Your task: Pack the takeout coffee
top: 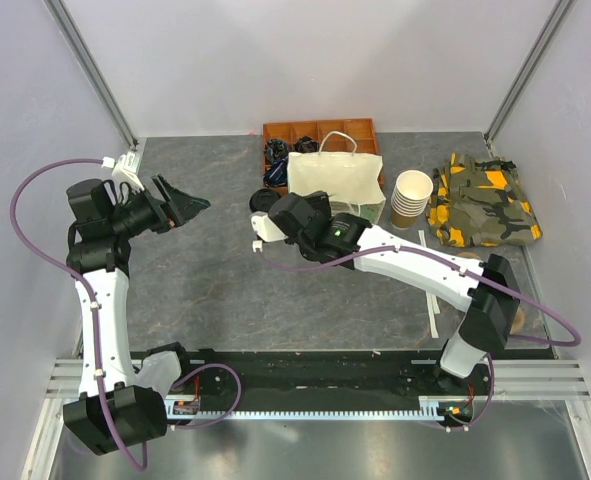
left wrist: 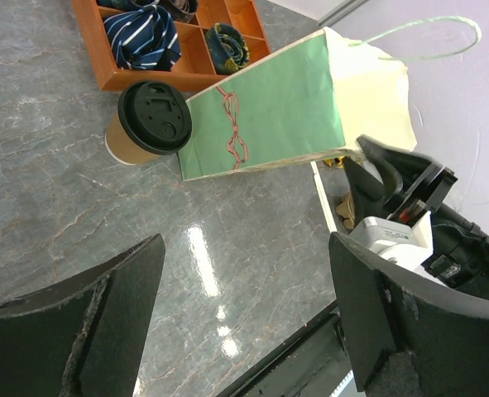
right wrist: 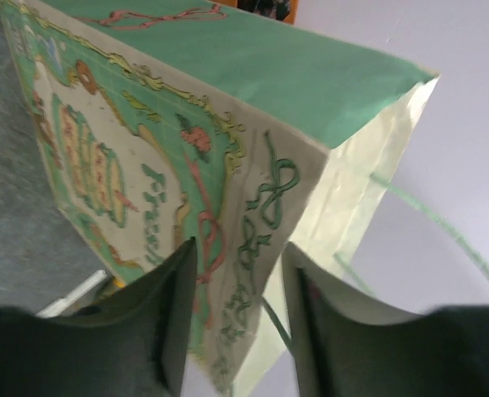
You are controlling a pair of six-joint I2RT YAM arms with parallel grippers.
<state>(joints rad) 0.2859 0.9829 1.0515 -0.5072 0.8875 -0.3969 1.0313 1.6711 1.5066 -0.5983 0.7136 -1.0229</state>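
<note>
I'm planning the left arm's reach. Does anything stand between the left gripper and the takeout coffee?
Nothing visible does. Only bare table lies between the open left gripper and the takeout coffee. The green paper bag stands close beside the cup and the orange tray behind it, neither in the path.

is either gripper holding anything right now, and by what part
Nothing, it seems: left gripper is open and empty; right gripper stands parted around the paper bag's corner edge, not pinching it.
</note>
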